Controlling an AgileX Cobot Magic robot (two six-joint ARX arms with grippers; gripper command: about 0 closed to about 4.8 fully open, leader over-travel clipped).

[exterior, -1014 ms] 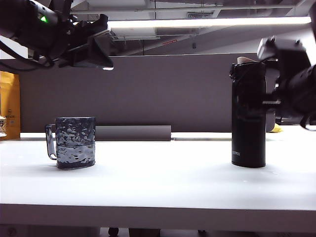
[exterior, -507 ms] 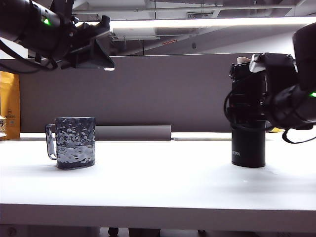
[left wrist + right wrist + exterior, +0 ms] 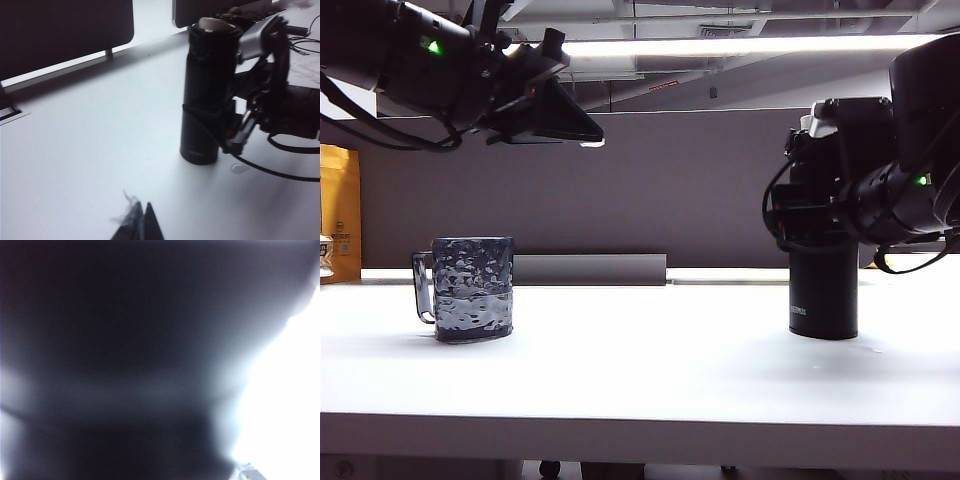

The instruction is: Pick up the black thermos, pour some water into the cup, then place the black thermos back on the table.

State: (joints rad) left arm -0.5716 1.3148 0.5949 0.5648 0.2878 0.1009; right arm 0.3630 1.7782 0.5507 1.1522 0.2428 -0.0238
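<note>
The black thermos (image 3: 823, 292) stands upright on the white table (image 3: 650, 360) at the right. My right gripper (image 3: 817, 215) is open, its jaws set on either side of the thermos's middle. In the left wrist view the thermos (image 3: 205, 95) shows its pale spout, with the right arm close beside it. The right wrist view is filled by the thermos's dark blurred wall (image 3: 125, 350). The cup (image 3: 472, 288), dimpled and blue-grey, stands at the left, handle to the left. My left gripper (image 3: 582, 128) hangs high above the table, right of the cup, shut and empty (image 3: 142, 220).
A grey partition (image 3: 670, 180) runs along the back of the table, with a long grey bar (image 3: 590, 268) at its foot. A yellow bag (image 3: 340, 210) stands at the far left. Cables (image 3: 280, 170) lie on the table behind the thermos.
My right gripper has come in from the right, so that it now straddles the thermos's middle. My left arm has swung to the right, still high. Thermos and cup have not moved.
</note>
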